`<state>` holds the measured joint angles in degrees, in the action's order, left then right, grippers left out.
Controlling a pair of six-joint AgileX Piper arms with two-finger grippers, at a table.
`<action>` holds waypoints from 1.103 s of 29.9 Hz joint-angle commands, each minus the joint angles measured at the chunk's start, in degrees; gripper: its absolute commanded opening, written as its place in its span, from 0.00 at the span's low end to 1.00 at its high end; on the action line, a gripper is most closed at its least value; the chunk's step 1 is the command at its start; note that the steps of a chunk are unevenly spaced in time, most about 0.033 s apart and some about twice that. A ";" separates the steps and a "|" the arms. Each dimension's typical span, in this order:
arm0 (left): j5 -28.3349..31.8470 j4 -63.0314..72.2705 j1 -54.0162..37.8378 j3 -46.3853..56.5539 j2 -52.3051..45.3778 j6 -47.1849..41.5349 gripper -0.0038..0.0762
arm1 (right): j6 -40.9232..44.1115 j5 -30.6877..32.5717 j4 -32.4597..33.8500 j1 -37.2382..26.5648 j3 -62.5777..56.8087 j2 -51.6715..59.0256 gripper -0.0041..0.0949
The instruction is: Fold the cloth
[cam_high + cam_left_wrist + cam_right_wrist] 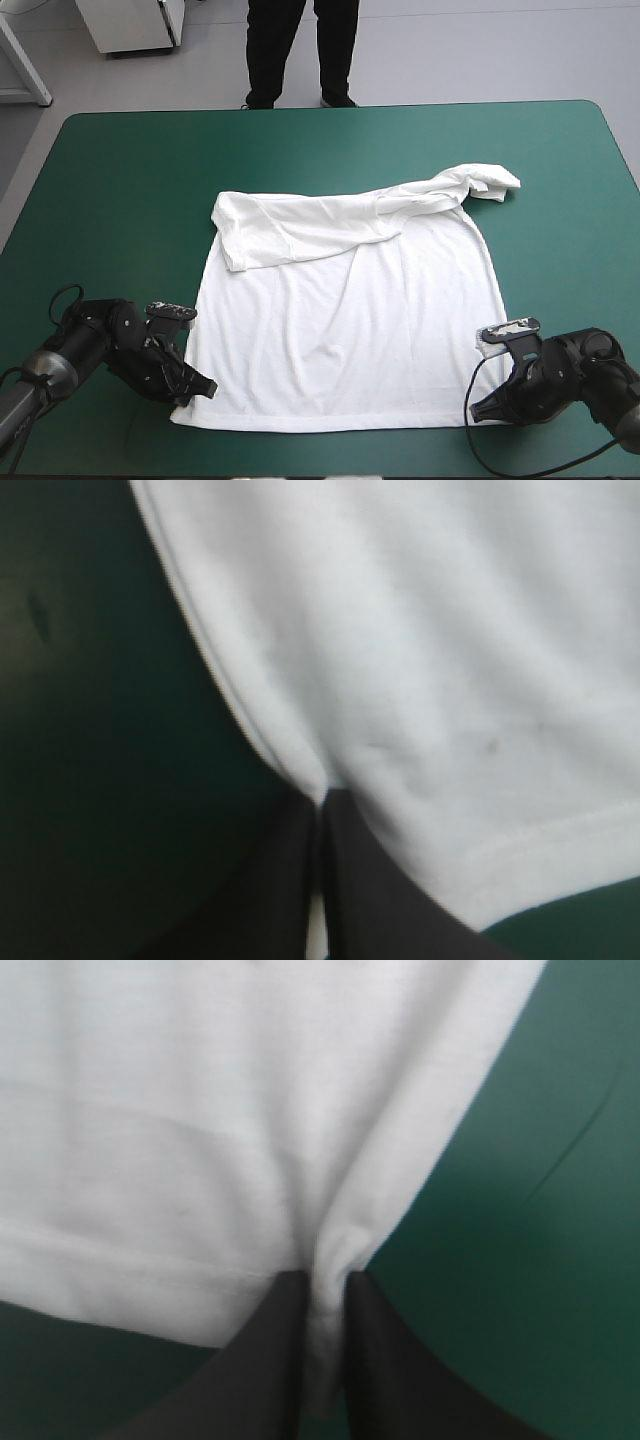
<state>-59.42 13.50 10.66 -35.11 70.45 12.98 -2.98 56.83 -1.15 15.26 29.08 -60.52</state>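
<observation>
The white T-shirt (340,320) lies spread on the teal-green cover, hem toward the near edge, its top part folded over with a sleeve (480,181) sticking out at the far right. My left gripper (196,388) sits low at the hem's near left corner, fingers shut on the T-shirt (420,680), a thin strip of cloth pinched between them. At the near right corner my right gripper (479,408) is still closing on the T-shirt (220,1110), with a fold of cloth bunched between its black fingers (270,1360).
Bare teal-green cover (130,180) surrounds the shirt on all sides, widest toward the far edge and the left.
</observation>
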 commanded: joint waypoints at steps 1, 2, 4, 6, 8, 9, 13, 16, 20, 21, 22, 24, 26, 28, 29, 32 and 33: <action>0.32 3.20 -0.02 -0.83 -0.49 0.84 0.04 | -1.38 -0.87 0.13 0.19 -1.19 -0.58 0.03; 0.29 3.32 -0.02 -1.22 -0.49 1.69 0.04 | -1.38 -0.87 0.12 0.19 -1.19 -0.58 0.02; 0.29 3.42 -0.02 -2.74 -0.49 2.17 0.04 | -1.25 -0.99 -0.65 0.19 -0.46 -0.58 0.02; -1.39 3.42 -0.02 -6.09 -0.64 2.36 0.04 | -1.25 -0.81 -2.00 0.19 1.98 -0.58 0.02; -4.45 3.42 -0.02 -10.70 -1.42 2.36 0.04 | -1.25 1.10 -2.13 0.19 6.67 -0.48 0.02; -6.15 3.27 -0.02 -13.33 -2.23 2.36 0.04 | -1.14 2.62 -2.13 0.19 9.73 -0.47 0.02; -12.35 3.18 -0.02 -24.85 -6.06 1.95 0.04 | 0.03 8.40 -0.40 0.19 24.13 0.65 0.02; -14.37 3.47 -0.02 -36.11 -9.58 0.38 0.04 | 1.85 11.00 1.15 0.19 38.91 1.43 0.02; -14.37 4.44 -0.02 -51.34 -13.54 0.37 0.04 | 2.43 12.93 3.13 0.19 60.18 1.84 0.02; -14.37 5.35 -0.02 -54.59 -13.82 0.37 0.04 | 2.43 12.93 3.91 0.19 64.33 1.84 0.02; -14.37 5.98 -0.02 -57.87 -14.13 0.48 0.04 | 2.43 12.93 4.75 0.19 68.38 1.71 0.02; -14.37 6.24 -0.02 -65.95 -14.13 0.86 0.04 | 2.43 12.82 6.21 0.19 77.67 1.49 0.02; -13.32 6.24 -0.02 -73.69 -13.37 1.79 0.04 | 2.43 12.39 6.79 0.19 85.82 1.06 0.02; -11.30 5.98 -0.02 -80.34 -12.08 2.21 0.04 | 2.19 10.47 7.04 0.19 91.54 0.55 0.02; -8.80 5.75 -0.02 -83.76 -10.95 2.34 0.04 | 2.21 8.28 7.44 0.19 94.55 0.25 0.02; -2.99 5.02 -0.02 -92.15 -7.45 3.78 0.04 | 0.92 0.96 7.43 0.19 99.27 -0.83 0.02; -1.36 4.62 -0.02 -93.90 -6.27 4.34 0.04 | 0.93 -2.21 8.12 0.19 100.03 -1.30 0.02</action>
<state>-69.84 18.17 10.66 -122.93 60.54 16.02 -1.01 66.54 5.27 15.26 125.42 -60.31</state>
